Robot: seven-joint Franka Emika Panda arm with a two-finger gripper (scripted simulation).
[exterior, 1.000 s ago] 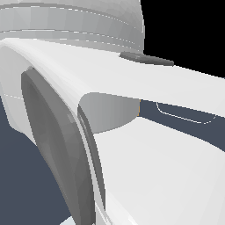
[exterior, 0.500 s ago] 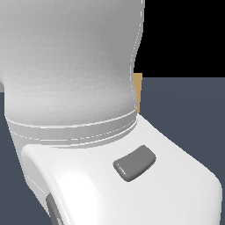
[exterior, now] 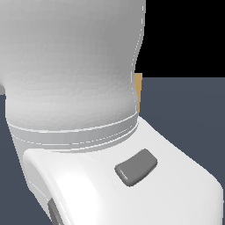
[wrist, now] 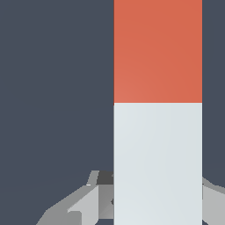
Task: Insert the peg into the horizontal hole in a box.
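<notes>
Fingers (wrist: 83,204) flank the peg's (wrist: 157,110) pale half, apparently gripping it.
In the wrist view the grey fingers sit on either side of the pale grey-white end, with the red-orange half extending away over dark floor. In the exterior view the white arm (exterior: 74,88) fills most of the frame; only a tan sliver of the box (exterior: 139,90) shows behind it.

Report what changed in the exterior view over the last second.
The white robot arm swung across the camera: a second ago a long link with a grey side panel filled the frame, now a rounded joint housing with a small grey button does. A sliver of the tan box came into sight behind it. Since half a second ago, almost nothing shifted. The claw is not visible in this view.
</notes>
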